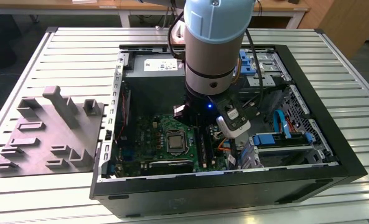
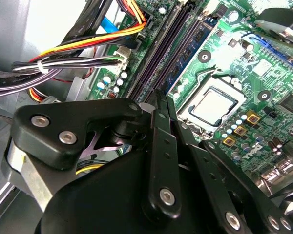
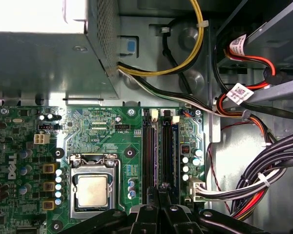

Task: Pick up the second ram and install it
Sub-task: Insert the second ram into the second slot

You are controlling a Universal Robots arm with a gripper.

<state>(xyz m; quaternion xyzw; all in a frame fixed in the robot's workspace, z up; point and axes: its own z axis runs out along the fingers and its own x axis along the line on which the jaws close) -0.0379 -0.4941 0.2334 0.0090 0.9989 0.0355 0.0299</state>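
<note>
Your jaws are drawn narrow, tips almost together; whether they pinch anything cannot be told. In the exterior view the arm (image 1: 212, 46) reaches down into the open computer case (image 1: 333, 161), over the memory slots (image 1: 201, 145) just to the exterior view's right of the processor socket (image 1: 173, 141). In the second wrist view the second ram (image 2: 191, 46) appears to stand on edge in the slots, starting just beyond the tips, its long axis running straight away from them. In the first wrist view it (image 3: 174, 151) lies parallel to the empty slots beside it.
</note>
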